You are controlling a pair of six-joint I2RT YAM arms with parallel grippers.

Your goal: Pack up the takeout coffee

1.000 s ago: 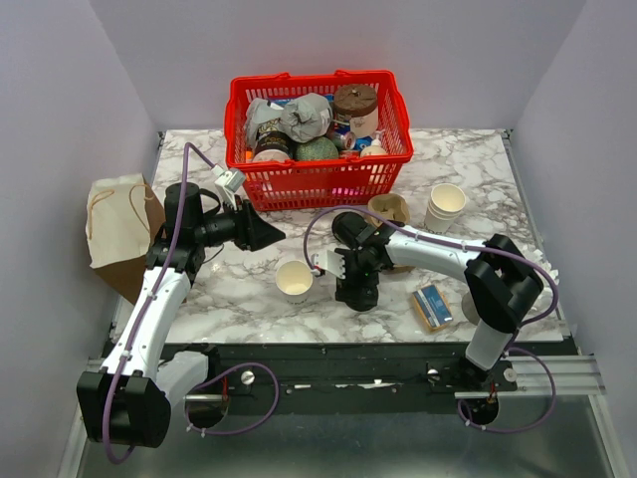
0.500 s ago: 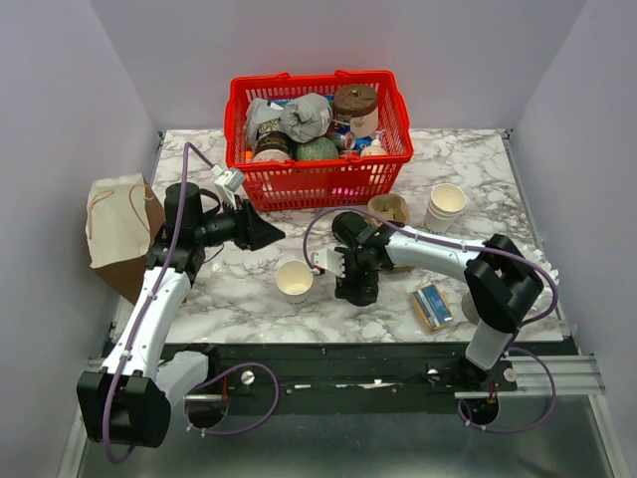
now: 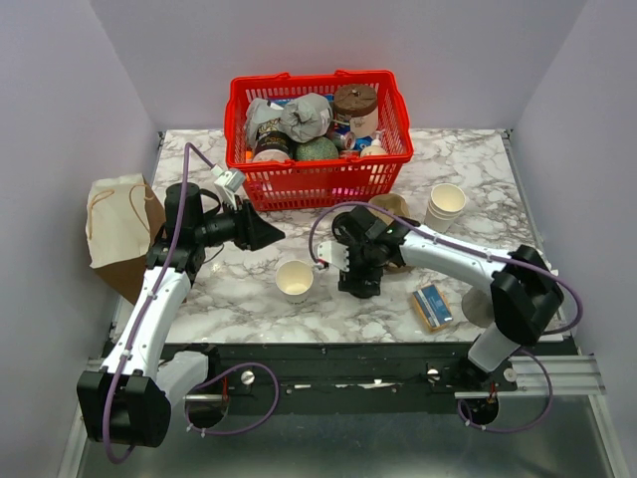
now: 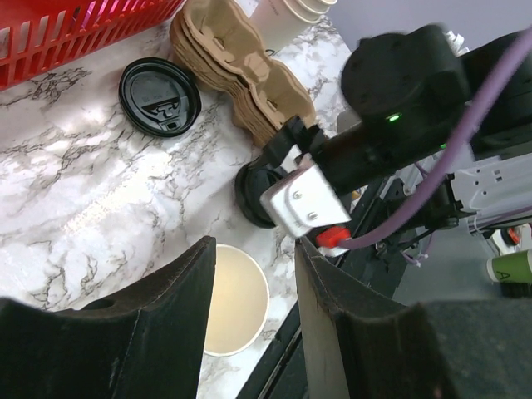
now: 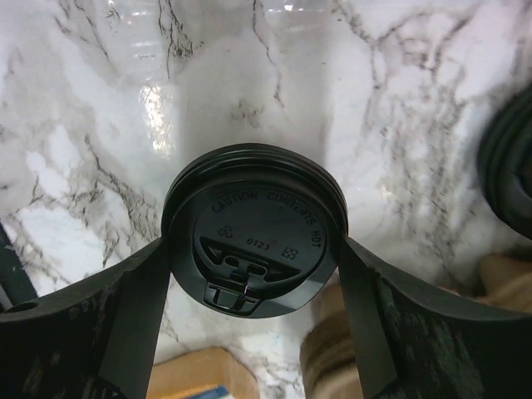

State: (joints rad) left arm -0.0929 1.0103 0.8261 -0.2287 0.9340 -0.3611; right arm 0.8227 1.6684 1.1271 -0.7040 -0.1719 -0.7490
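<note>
Takeout coffee (image 5: 253,229) stands toward the near edge of the worktop (image 3: 468,169); my right gripper (image 5: 253,253) holds a black lid with no cup under it, left gripper (image 4: 256,258) spread, empty.

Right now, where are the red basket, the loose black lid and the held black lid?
red basket (image 3: 318,184): top view, front wall.
loose black lid (image 4: 160,96): left wrist view, centre of its top.
held black lid (image 5: 253,241): right wrist view, its middle.
</note>
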